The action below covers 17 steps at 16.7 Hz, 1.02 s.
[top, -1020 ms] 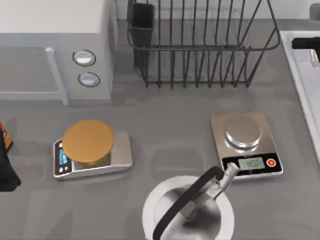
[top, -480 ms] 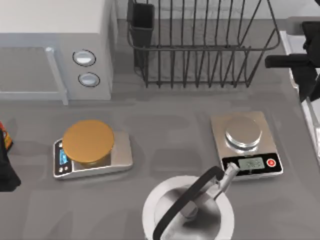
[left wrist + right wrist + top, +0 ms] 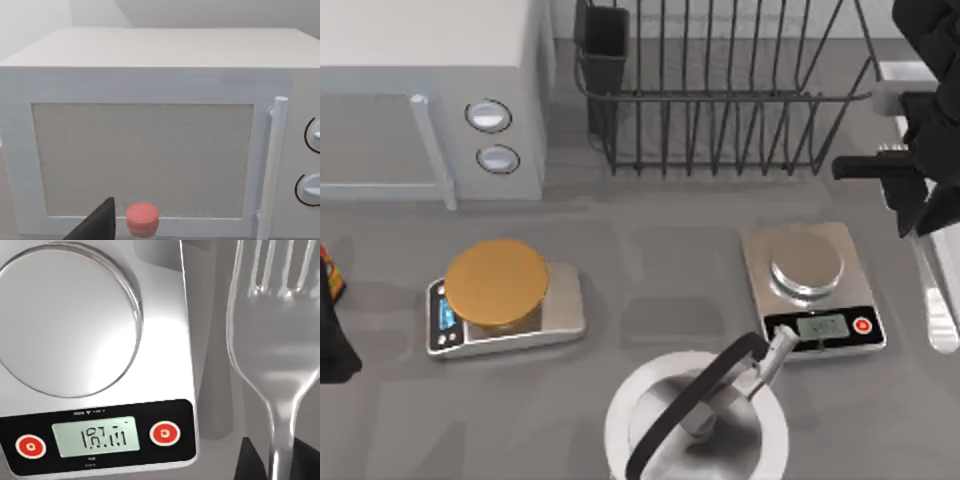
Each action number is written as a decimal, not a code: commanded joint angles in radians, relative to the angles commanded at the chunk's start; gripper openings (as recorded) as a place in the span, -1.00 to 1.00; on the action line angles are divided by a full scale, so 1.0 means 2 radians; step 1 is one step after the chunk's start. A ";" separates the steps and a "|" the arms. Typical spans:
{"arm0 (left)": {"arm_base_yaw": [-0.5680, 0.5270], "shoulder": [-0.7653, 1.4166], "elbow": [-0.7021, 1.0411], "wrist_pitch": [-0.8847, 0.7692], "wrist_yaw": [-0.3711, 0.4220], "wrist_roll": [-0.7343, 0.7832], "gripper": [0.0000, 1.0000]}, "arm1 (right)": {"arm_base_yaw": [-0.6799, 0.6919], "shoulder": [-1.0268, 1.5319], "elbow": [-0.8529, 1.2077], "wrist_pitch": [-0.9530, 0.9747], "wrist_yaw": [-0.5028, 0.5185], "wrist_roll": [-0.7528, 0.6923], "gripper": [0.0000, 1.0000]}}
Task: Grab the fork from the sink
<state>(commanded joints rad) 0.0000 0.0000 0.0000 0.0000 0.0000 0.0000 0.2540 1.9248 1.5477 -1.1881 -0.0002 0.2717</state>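
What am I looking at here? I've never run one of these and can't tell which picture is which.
It is a two-armed AgileX robot at a kitchen counter. The top view looks down at an angle. It shows a microwave, a dish rack, a gold-topped scale, a steel scale, a kettle and the sink rim at the right. The other two pictures come from cameras on the wrists. The left arm is parked at the left edge, facing the microwave. The right end effector appears closed on the handle of the fork, beside the steel scale.
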 joint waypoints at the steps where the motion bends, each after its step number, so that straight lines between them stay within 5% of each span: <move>1: 0.000 0.000 0.000 0.000 0.000 0.000 1.00 | 0.000 0.003 -0.022 0.027 0.000 0.000 -1.00; 10: 0.000 0.000 0.000 0.000 0.000 0.000 1.00 | 0.002 0.015 -0.090 0.102 0.001 0.001 -1.00; 17: 0.000 0.000 0.000 0.000 0.000 0.000 1.00 | 0.002 0.015 -0.090 0.102 0.001 0.001 0.06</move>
<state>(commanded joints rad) 0.0000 0.0000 0.0000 0.0000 0.0000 0.0000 0.2582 1.9546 1.3686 -0.9847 0.0012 0.2742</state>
